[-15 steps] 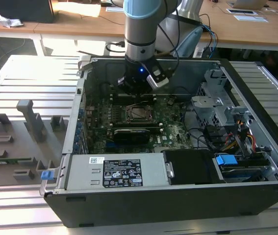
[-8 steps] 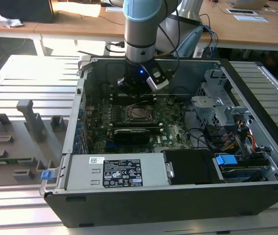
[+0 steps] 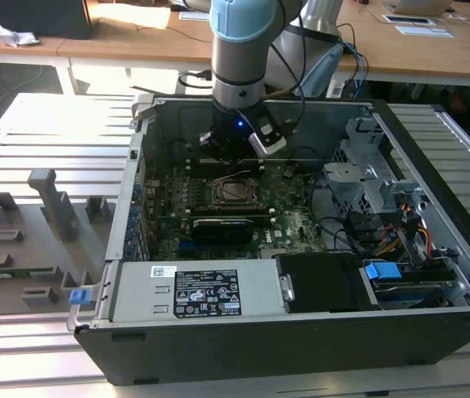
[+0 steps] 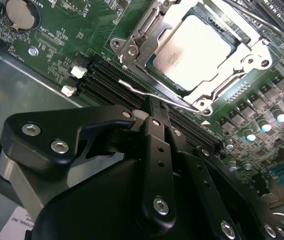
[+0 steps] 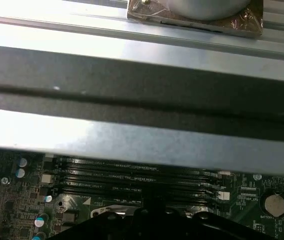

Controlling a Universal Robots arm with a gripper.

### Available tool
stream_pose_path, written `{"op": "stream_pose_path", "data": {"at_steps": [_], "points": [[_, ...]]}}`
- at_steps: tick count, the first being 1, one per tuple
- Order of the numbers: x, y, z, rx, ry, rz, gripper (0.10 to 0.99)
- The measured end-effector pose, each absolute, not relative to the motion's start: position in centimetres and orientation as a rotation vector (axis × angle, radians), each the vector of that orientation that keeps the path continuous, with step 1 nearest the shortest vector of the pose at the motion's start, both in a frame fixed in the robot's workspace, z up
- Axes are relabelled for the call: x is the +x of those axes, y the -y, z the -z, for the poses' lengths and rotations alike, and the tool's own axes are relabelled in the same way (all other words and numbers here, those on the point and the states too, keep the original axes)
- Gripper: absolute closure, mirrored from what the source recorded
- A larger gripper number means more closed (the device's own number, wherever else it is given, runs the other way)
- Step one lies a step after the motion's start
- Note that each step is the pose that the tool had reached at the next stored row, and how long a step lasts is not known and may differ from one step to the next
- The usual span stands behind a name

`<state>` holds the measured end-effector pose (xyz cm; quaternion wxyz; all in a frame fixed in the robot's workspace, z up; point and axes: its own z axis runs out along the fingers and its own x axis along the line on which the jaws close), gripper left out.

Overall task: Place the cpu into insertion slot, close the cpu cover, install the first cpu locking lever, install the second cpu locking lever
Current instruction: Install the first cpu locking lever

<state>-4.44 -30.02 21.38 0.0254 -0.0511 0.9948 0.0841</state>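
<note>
In the socket, cpu (image 4: 197,50): small flat square chip with a silvery-grey metal top, seated in the square black-rimmed insertion slot (image 4: 158,71).
cpu cover (image 4: 244,57): thin square metal frame, lay flat around the chip.
Lever (image 4: 147,92): thin steel wire rod beside the cover. Judged stiff, springy and slippery; best taken at its bent end.
Gripper (image 4: 152,114): black, just over the lever; shut, holding nothing.

Lab: open PC (image 3: 301,348) on alu bench (image 3: 44,124).
</note>
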Motion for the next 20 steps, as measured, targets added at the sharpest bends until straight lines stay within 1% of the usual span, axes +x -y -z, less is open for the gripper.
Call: {"op": "stream_pose_path", "data": {"at_steps": [10,20], "points": [[-3.8,30.2,-21.4,-0.157,-3.072,-0.290,0.980],[-2.6,30.6,-21.4,-0.157,-3.074,-0.291,0.980]]}}
